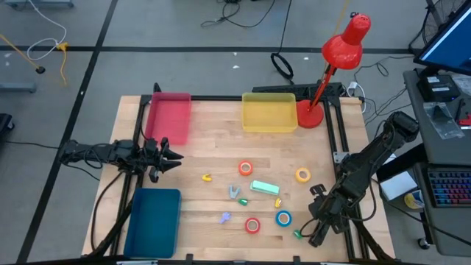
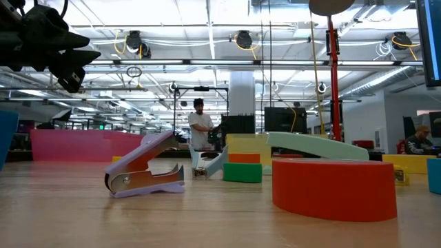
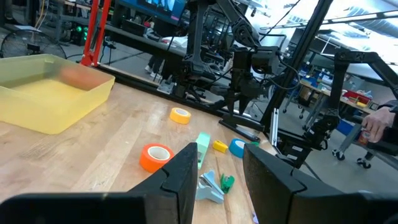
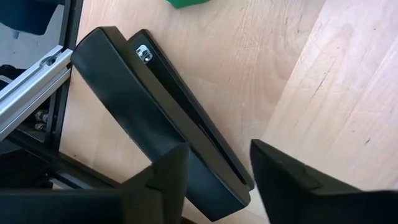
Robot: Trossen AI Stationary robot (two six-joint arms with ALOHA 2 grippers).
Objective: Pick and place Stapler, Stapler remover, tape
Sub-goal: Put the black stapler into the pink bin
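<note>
Right gripper [image 1: 321, 234]: at the table's five o'clock corner, arm folded low; fingers apart, astride a black stapler [image 4: 168, 118] (touching or not, cannot tell).
Left gripper [image 1: 173, 157]: at nine o'clock, arm level, fingers parted, empty.
Tape: rolls mid-table, orange one [image 1: 245, 168] central.

Tapes [image 1: 245, 168] crowd table centre, bare wood [image 1: 199, 151] beside left tool [image 1: 175, 157]

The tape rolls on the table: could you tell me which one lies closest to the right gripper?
The blue tape: it lies just beside the right gripper, while the yellow, orange-red and red rolls sit farther off.
</note>
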